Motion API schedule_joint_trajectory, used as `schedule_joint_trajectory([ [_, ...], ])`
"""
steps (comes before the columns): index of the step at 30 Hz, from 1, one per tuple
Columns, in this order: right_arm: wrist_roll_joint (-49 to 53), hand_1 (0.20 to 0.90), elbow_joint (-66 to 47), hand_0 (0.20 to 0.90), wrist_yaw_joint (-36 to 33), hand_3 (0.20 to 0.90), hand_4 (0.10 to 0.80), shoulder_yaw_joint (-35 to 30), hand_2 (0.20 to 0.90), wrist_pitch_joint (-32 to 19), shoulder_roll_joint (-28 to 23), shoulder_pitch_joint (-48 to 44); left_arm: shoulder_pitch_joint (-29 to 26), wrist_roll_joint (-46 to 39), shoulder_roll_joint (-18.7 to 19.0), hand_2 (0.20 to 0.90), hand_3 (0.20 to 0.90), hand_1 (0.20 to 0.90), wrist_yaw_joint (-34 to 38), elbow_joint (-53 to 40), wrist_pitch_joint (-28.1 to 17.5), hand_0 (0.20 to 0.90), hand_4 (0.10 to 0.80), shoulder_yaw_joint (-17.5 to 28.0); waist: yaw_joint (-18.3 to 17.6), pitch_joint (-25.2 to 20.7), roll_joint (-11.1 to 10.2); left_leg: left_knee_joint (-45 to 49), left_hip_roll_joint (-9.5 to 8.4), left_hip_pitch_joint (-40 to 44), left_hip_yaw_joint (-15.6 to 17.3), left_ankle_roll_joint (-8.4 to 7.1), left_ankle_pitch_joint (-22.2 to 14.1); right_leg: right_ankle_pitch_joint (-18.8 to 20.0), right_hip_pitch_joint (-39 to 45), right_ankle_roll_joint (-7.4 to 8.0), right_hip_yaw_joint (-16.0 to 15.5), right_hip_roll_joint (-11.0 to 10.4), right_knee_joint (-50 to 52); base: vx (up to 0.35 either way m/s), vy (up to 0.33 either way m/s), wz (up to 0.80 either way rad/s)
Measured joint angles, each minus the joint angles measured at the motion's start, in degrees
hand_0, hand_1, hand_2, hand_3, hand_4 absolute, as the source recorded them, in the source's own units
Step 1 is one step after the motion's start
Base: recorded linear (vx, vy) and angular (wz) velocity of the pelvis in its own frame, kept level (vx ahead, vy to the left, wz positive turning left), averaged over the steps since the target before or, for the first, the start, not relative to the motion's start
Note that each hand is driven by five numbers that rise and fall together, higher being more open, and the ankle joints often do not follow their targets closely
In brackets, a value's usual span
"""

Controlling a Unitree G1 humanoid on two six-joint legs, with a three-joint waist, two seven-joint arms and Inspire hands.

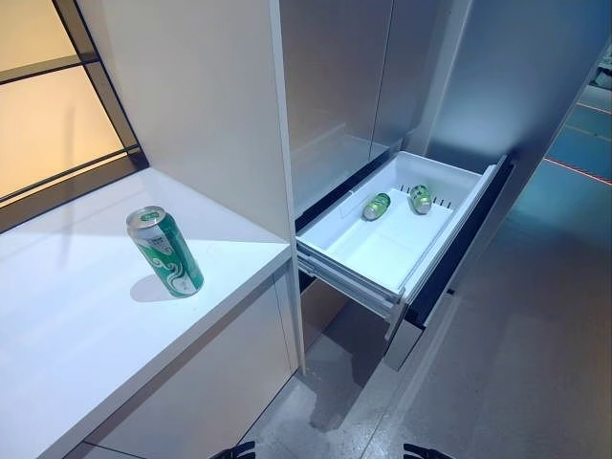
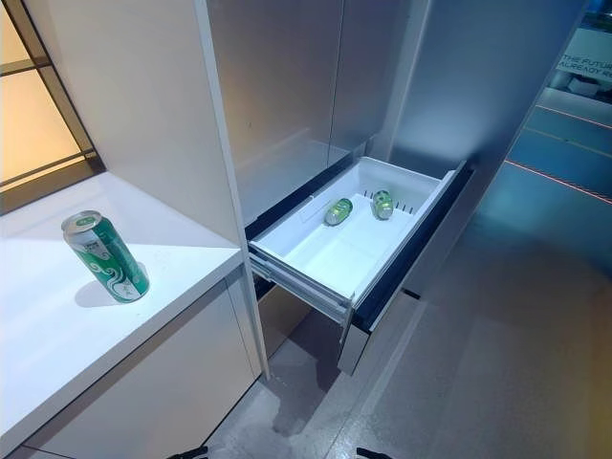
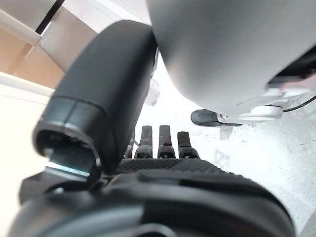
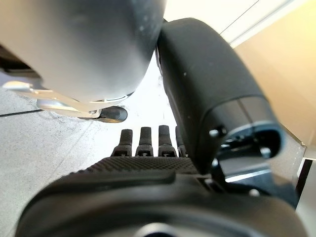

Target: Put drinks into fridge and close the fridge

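Note:
A green can [image 1: 164, 251] stands upright on the white counter [image 1: 76, 325] at the left; it also shows in the right eye view [image 2: 106, 256]. The fridge drawer [image 1: 402, 263] is pulled open, with two green cans [image 1: 376, 206] [image 1: 420, 199] lying at its back. My left hand [image 3: 163, 148] hangs down by my side over the floor, fingers straight and empty. My right hand [image 4: 148, 145] hangs the same way, fingers straight and empty.
A tall white panel [image 1: 206, 105] separates the counter from the grey fridge doors [image 1: 354, 76]. A window [image 1: 48, 105] lies behind the counter. Grey floor [image 1: 516, 363] spreads to the right of the open drawer.

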Motion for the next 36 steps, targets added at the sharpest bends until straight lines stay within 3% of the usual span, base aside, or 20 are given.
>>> schedule_joint_trajectory([
  [8, -0.11, 0.900, 0.00, 0.900, 0.05, 0.900, 0.800, 0.00, 0.900, 0.04, 0.00, -0.04, 0.13, -1.13, -0.04, 0.900, 0.900, 0.900, -0.01, 0.16, -0.40, 0.900, 0.800, 0.06, 0.02, 0.01, 0.00, -0.01, 0.00, 0.00, -0.06, 0.00, 0.00, 0.00, 0.04, 0.00, -0.07, 0.00, -0.04, 0.000, 0.000, 0.00],
  [15, -0.23, 0.900, -0.43, 0.900, 0.09, 0.900, 0.800, 0.36, 0.900, 1.92, -0.25, -0.70, 0.19, -2.36, 0.47, 0.900, 0.900, 0.900, -2.58, -3.15, -5.01, 0.900, 0.800, -1.89, 0.14, 0.19, 0.11, 0.13, -0.04, -0.06, -0.28, -0.03, 0.05, 0.01, 0.03, 0.00, -0.32, -0.06, -0.05, -0.016, 0.010, 0.01],
  [20, -0.41, 0.900, -1.80, 0.900, 0.18, 0.900, 0.800, 1.25, 0.900, 4.08, -0.66, -1.69, -0.50, -3.85, 3.56, 0.900, 0.900, 0.900, -4.03, -21.65, -6.70, 0.900, 0.800, -6.59, 0.21, 1.21, 1.18, 0.01, -0.10, -0.09, -0.84, 0.04, 0.19, 0.11, -0.05, 0.06, -0.52, -0.12, 0.01, -0.038, 0.034, 0.03],
  [25, -0.41, 0.900, -3.13, 0.900, 0.18, 0.900, 0.800, 1.20, 0.900, 5.00, -1.15, -1.71, -3.60, -12.92, 9.39, 0.900, 0.900, 0.900, -13.42, -44.59, 1.01, 0.900, 0.800, -6.32, 0.16, 1.99, 2.78, -0.11, -0.11, -0.12, -0.97, 0.05, 0.20, 0.29, 0.08, 0.12, -0.56, -0.11, -0.45, 0.000, 0.000, 0.00],
  [28, -0.41, 0.900, -3.13, 0.900, 0.20, 0.900, 0.800, 1.08, 0.900, 4.61, -1.51, -1.44, -4.65, -21.02, 11.49, 0.900, 0.900, 0.900, -18.84, -58.68, 9.63, 0.900, 0.800, -3.45, 0.19, 1.90, 3.19, 0.10, -0.08, -0.12, -1.20, 0.06, 0.20, 0.35, 0.07, 0.16, -0.54, -0.07, -0.46, 0.005, -0.001, 0.03],
  [31, -0.41, 0.900, -2.76, 0.900, 0.20, 0.900, 0.800, 1.05, 0.900, 3.05, -1.49, -0.92, -4.77, -32.35, 11.06, 0.900, 0.900, 0.900, -21.56, -70.19, 14.74, 0.900, 0.800, -0.78, 0.56, 1.92, 3.17, 0.10, -0.10, -0.13, -1.32, 0.07, 0.20, 0.30, 0.09, 0.24, -0.55, -0.08, -0.47, 0.005, -0.002, 0.01],
  [34, -0.41, 0.900, -2.34, 0.900, 0.17, 0.900, 0.800, 1.07, 0.900, 1.63, -1.37, -0.45, -5.24, -40.11, 10.45, 0.900, 0.900, 0.900, -22.24, -79.33, 14.72, 0.900, 0.800, 0.86, 0.86, 1.88, 3.20, -0.05, -0.10, -0.04, -1.35, 0.06, 0.19, 0.30, 0.20, 0.24, -0.54, -0.07, -0.48, 0.011, -0.006, 0.00],
  [36, -0.39, 0.900, -2.17, 0.900, 0.15, 0.900, 0.800, 1.10, 0.900, 0.85, -1.34, -0.07, -5.58, -42.55, 10.46, 0.900, 0.900, 0.900, -22.23, -82.79, 12.06, 0.900, 0.800, 1.85, 0.87, 1.67, 3.42, -0.15, -0.09, -0.03, -1.36, 0.05, 0.19, 0.32, 0.29, 0.20, -0.53, -0.05, -0.49, 0.000, 0.000, 0.00],
])
